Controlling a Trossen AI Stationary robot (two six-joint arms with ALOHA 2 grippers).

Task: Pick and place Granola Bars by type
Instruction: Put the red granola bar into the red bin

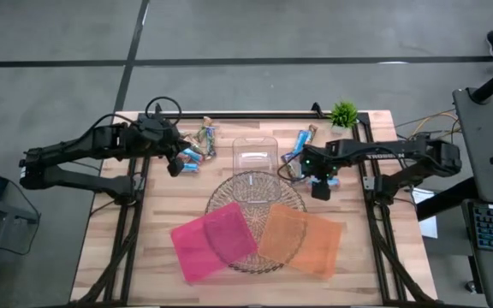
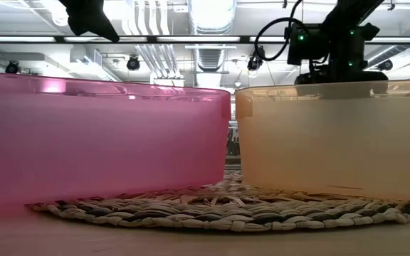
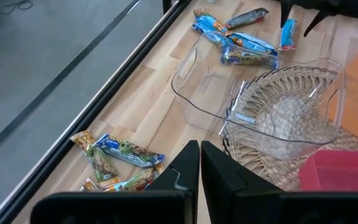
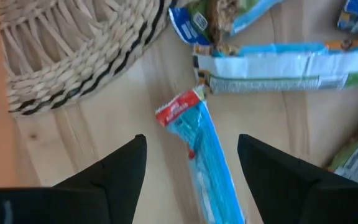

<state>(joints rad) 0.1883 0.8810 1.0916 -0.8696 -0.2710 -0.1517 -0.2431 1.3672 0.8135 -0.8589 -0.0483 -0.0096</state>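
The light wooden table [image 1: 161,214] stands on grey floor; the low view shows ceiling pipes and lights beyond. At frame centre a round woven mat [image 1: 256,221] carries a pink tray [image 1: 212,242], an orange tray [image 1: 301,242] and a clear plastic box [image 1: 254,156]. Granola Bars [image 1: 197,147] lie in two clusters, upper left and upper right of the box. The left gripper [image 3: 199,168], fingers together, hovers by the left cluster. The right gripper [image 4: 191,155], fingers apart, straddles a blue bar [image 4: 201,149].
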